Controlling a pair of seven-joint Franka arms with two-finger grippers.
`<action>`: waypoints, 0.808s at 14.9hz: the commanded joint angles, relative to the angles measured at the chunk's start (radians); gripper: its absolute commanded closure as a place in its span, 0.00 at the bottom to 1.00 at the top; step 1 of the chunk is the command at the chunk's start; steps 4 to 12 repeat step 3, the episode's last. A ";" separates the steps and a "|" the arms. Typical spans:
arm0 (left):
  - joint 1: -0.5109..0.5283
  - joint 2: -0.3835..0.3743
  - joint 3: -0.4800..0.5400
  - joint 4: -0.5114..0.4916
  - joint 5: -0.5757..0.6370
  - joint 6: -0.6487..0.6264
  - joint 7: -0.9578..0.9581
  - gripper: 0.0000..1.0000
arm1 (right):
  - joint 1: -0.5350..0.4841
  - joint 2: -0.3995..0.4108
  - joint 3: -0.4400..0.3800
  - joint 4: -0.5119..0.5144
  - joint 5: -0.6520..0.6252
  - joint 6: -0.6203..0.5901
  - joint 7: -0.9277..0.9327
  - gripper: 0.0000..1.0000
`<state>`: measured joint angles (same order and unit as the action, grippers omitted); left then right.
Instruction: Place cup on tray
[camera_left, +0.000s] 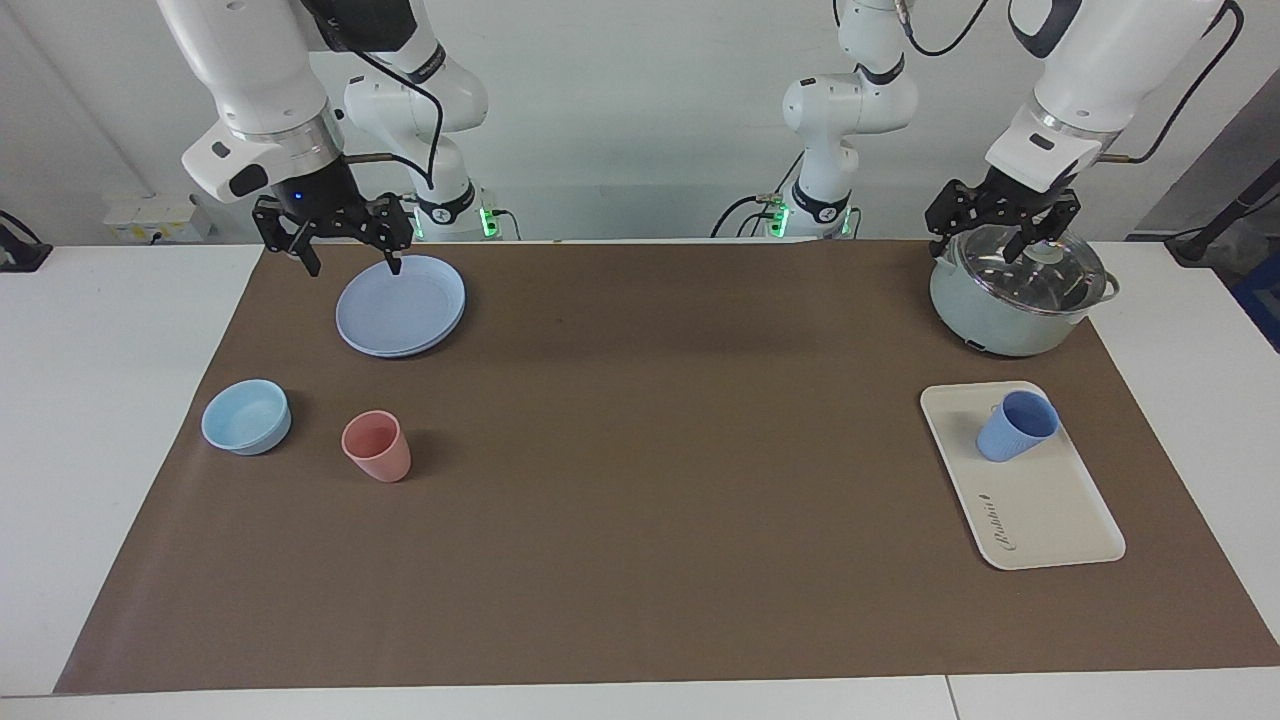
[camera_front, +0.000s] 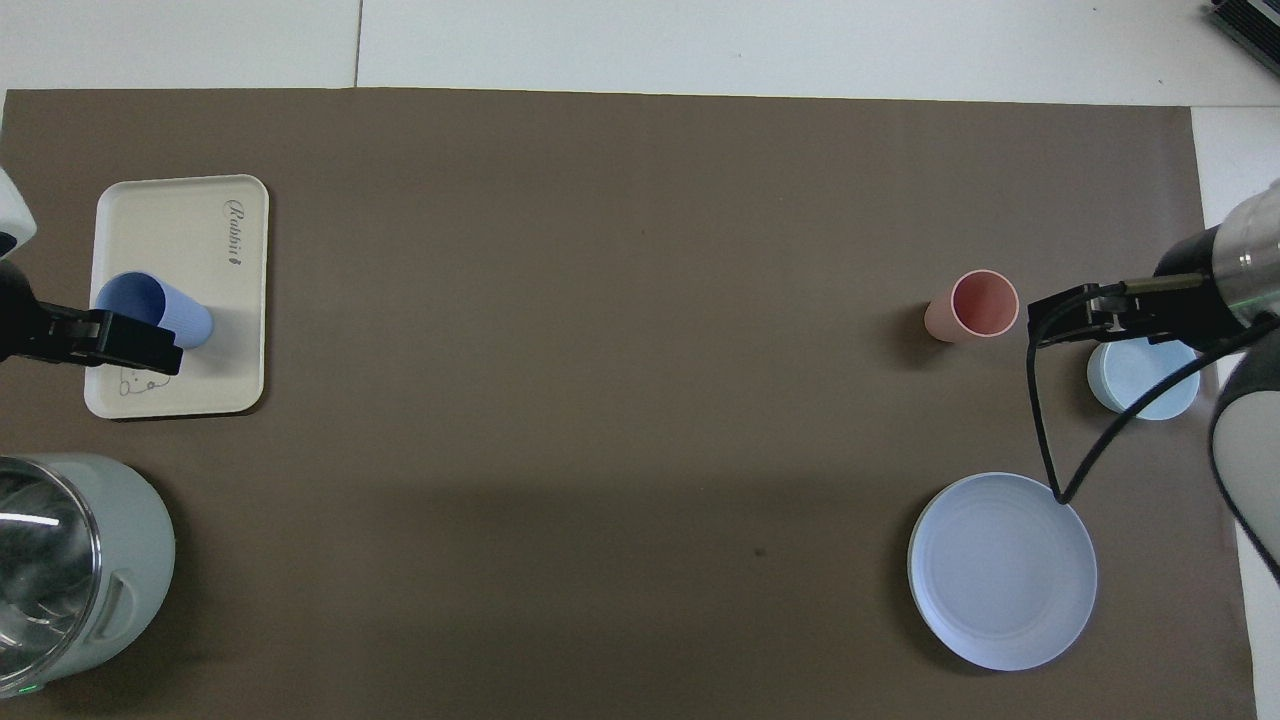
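Observation:
The periwinkle-blue cup (camera_left: 1015, 425) stands on the cream-white tray (camera_left: 1040, 510), at the tray's end nearer to the robots. No gripper touches it. It also shows in the overhead view (camera_front: 165, 312) on the tray (camera_front: 180, 230). My left gripper (camera_left: 985, 240) is open and empty, raised near the tray's end nearer to the robots. In the overhead view my left gripper (camera_front: 150, 350) overlaps the cup's rim. My right gripper (camera_left: 350, 262) is open and empty, raised near the pink cup and the light-blue bowl (camera_left: 400, 305). The right gripper (camera_front: 1050, 325) also shows in the overhead view.
A pink cup (camera_left: 377, 447) and a light-blue bowl (camera_left: 245, 415) stand toward the right arm's end, farther from the robots than the plate. The pot sits nearer to the robots than the tray. A brown mat (camera_left: 640, 480) covers the table.

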<state>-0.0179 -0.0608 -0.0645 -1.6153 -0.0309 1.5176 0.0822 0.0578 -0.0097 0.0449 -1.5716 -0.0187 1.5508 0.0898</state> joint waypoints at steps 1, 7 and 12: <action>0.004 -0.014 -0.009 -0.002 0.017 -0.005 -0.010 0.00 | -0.013 -0.019 0.006 -0.019 0.025 -0.009 0.011 0.00; 0.003 -0.013 -0.009 -0.002 0.016 -0.002 -0.009 0.00 | -0.013 -0.019 0.006 -0.019 0.025 -0.009 0.005 0.00; 0.003 -0.013 -0.009 -0.002 0.016 -0.002 -0.009 0.00 | -0.013 -0.019 0.006 -0.019 0.025 -0.009 0.005 0.00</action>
